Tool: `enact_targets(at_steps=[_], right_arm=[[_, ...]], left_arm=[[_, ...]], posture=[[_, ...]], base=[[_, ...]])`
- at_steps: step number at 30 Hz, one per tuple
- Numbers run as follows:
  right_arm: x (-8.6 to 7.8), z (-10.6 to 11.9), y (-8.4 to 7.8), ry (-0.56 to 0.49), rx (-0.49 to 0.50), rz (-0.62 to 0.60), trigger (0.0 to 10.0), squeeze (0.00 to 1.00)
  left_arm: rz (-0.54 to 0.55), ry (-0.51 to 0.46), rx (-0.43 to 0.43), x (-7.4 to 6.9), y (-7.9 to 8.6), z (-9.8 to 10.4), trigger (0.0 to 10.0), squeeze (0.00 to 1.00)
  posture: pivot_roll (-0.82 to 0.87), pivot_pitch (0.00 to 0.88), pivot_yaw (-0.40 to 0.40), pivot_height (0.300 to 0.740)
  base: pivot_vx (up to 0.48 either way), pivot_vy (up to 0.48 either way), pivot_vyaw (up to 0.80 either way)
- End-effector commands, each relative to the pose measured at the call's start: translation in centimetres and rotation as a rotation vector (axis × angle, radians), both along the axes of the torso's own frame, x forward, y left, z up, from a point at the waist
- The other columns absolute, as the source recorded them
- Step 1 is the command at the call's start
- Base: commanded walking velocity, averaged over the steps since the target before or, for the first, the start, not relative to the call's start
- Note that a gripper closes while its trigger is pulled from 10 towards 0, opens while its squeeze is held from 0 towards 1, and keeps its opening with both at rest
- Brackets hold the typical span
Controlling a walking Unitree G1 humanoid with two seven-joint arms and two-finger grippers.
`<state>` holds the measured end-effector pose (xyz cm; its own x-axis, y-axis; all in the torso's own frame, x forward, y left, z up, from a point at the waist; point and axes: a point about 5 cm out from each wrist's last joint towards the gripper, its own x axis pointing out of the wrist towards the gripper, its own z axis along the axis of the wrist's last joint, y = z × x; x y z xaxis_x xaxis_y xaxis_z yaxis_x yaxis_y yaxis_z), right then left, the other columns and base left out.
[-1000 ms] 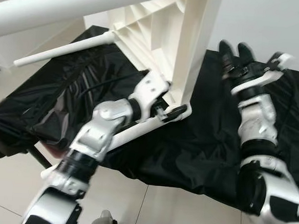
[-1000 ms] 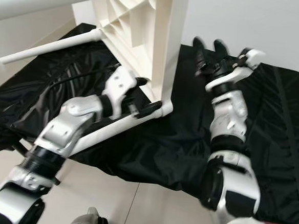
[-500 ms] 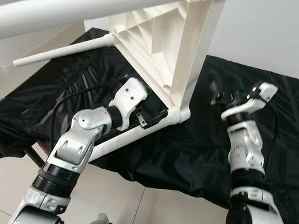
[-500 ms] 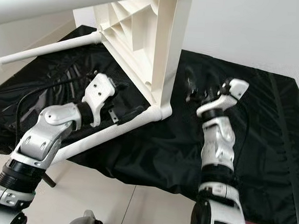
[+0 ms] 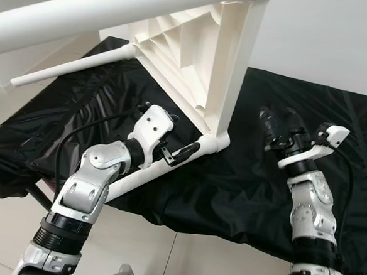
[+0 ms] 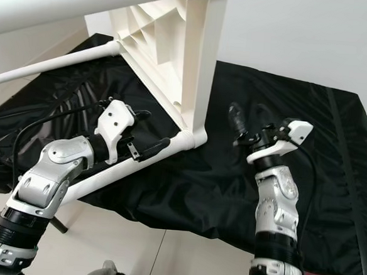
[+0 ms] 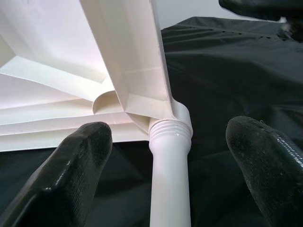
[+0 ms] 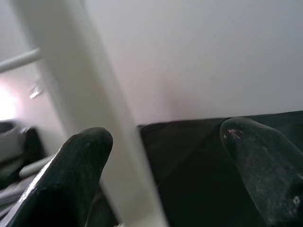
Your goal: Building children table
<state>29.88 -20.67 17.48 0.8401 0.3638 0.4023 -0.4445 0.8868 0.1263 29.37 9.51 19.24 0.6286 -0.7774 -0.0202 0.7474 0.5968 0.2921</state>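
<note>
The white plastic children's table lies tipped on a black-covered surface. One white leg is screwed into the corner socket and runs toward me. My left gripper is open and straddles this leg just below the socket, with one finger on each side and a gap to the leg. To the right of the table, my right gripper hovers open above the cloth, holding nothing. Its wrist view faces the table's upright edge.
A second leg sticks out at the far left and a third crosses the top near the camera. A black cable hangs above the cloth along my left arm. Tiled floor lies in front, a white wall behind.
My left gripper has drawn back from the corner socket a little along the leg. The right arm has come down from high at the back to a lower spot nearer me.
</note>
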Motion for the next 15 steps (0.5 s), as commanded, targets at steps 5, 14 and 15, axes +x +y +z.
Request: enact_targets(at_steps=[5,14,15], right_arm=[[-1.6,-0.3,2.2,0.045,-0.081,0.211,10.0,0.0],[-1.0,0.8,2.4,0.02,-0.129,0.251,10.0,0.0],[-0.6,1.2,2.3,0.011,-0.134,0.244,10.0,0.0]], left_arm=[[0.137,-0.002,-0.005,-0.2,1.6,-0.3,10.0,0.0],[0.173,-0.013,-0.002,-0.3,2.1,-0.3,10.0,0.0],[0.182,-0.011,-0.006,-0.2,2.1,-0.2,10.0,0.0]], posture=[[0.0,0.0,0.0,0.74],[0.01,0.0,-0.018,0.74],[0.02,0.0,-0.023,0.74]], base=[[0.0,0.0,0.0],[0.0,0.0,0.0],[0.0,0.0,0.0]])
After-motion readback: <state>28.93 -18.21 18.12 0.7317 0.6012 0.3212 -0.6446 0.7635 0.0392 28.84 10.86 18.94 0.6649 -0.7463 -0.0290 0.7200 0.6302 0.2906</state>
